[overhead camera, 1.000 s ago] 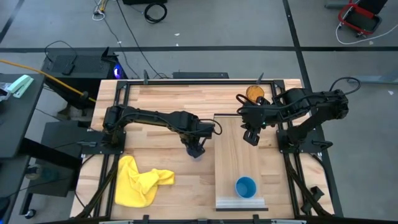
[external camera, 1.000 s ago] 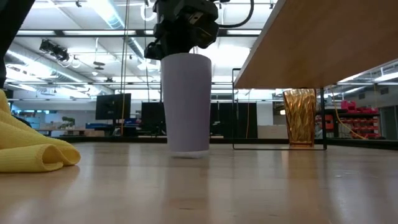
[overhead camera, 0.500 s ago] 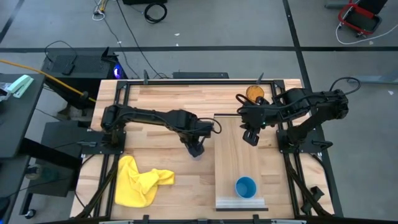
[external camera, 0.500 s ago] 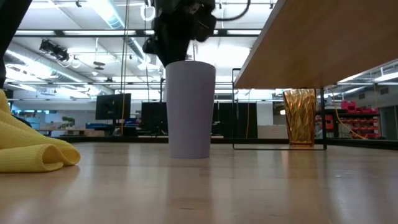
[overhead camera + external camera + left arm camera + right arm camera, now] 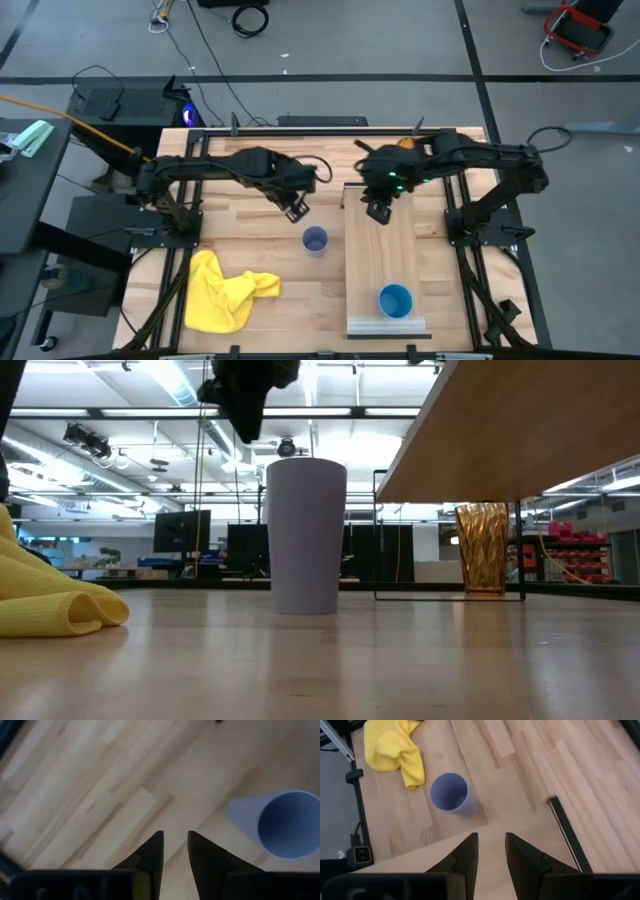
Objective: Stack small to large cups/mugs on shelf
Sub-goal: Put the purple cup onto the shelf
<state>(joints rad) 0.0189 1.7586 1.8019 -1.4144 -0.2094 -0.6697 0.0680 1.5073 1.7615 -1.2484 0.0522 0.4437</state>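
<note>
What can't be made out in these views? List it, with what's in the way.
- Tumbler: in the high view, mostly hidden under the right arm.
- Blue cup: absent from the low view; the shelf, seen from below, blocks it.
- Left claw: in the low view, cut off by the top edge.
- Lavender cup: in the left wrist view, cut off by the right edge.

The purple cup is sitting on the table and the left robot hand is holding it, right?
Not quite. The lavender cup does stand upright on the table, but the left gripper is off it, raised and apart. The high view shows this.
</note>
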